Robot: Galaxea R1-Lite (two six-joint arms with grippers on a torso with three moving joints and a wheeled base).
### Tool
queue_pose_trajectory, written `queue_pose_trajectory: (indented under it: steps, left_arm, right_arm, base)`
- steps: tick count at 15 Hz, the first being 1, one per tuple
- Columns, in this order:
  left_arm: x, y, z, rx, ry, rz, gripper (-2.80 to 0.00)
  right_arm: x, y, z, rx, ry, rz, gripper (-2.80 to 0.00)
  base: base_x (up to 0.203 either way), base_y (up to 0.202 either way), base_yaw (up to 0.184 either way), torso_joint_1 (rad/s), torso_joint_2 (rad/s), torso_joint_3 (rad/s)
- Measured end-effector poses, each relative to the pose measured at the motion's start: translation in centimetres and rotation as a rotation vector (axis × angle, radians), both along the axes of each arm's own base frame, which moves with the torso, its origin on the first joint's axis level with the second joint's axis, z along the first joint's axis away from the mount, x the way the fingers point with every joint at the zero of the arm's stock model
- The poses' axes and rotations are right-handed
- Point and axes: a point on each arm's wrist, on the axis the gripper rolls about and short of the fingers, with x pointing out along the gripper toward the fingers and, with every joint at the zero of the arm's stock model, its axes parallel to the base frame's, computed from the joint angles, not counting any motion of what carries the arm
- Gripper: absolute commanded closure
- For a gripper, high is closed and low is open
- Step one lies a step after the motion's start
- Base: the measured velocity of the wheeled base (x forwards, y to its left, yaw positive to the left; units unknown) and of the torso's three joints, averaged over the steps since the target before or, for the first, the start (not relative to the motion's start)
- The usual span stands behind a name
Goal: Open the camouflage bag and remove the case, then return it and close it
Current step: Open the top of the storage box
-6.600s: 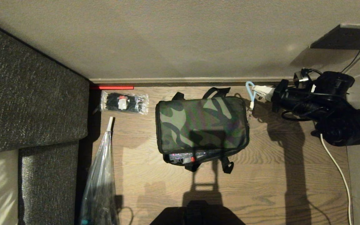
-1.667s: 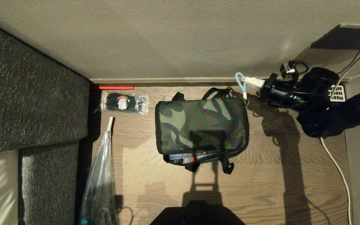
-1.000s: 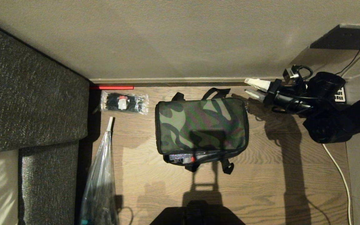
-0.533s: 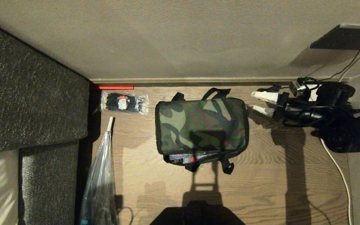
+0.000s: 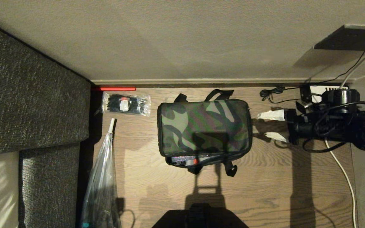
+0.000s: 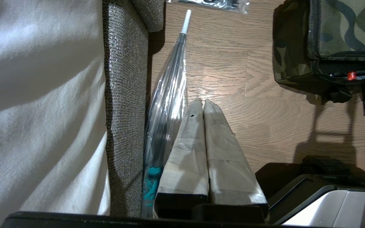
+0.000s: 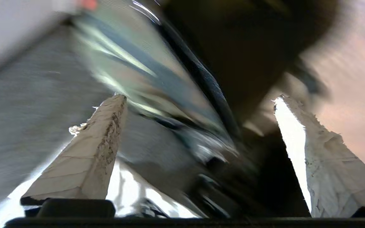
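Just right of the bag [image 5: 204, 126] on the floor [image 5: 265, 190], we hold our right claw [image 5: 266, 126] spread wide and empty, tips toward its side.

Wood plank floor [image 5: 274, 190], beige wall [image 5: 176, 38] w/ baseboard [image 5: 185, 82], dark tweed sofa [image 5: 27, 95] at left — hard shadows.

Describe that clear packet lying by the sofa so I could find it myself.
Start at the dark grey sofa on the left, where it meets the wall. On the wooden floor there lies a small clear packet of black pieces, beyond the folded transparent umbrella.
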Motion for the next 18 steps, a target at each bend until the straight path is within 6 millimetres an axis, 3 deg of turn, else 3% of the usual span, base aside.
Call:
queue_pose_trajectory:
  steps: [3, 7, 14, 18]
  left_arm:
    - [0.0, 0.0, 0.0, -0.001, 0.000, 0.000, 0.00]
    - [0.0, 0.0, 0.0, -0.001, 0.000, 0.000, 0.00]
    - [0.0, 0.0, 0.0, -0.001, 0.000, 0.000, 0.00]
    - [0.0, 0.0, 0.0, 0.000, 0.000, 0.000, 0.00]
  right_arm:
    - [-1.7, 0.8, -0.7, -0.184, 0.119, -0.053, -2.80]
    - [-2.6, 1.8, -0.5, -0.229, 0.078, -0.004, -2.80]
    - [-1.0, 2.1, 1.2, 0.015, -0.021, -0.139, -2.80]
    - [-0.9, 3.5, 1.0, 0.007, -0.046, -0.090, -2.80]
  base:
    - [0.000, 0.000, 0.000, 0.000, 0.00, 0.000]
    - [0.000, 0.000, 0.000, 0.000, 0.00, 0.000]
    - [0.000, 0.000, 0.000, 0.000, 0.00, 0.000]
    - [0.000, 0.000, 0.000, 0.000, 0.00, 0.000]
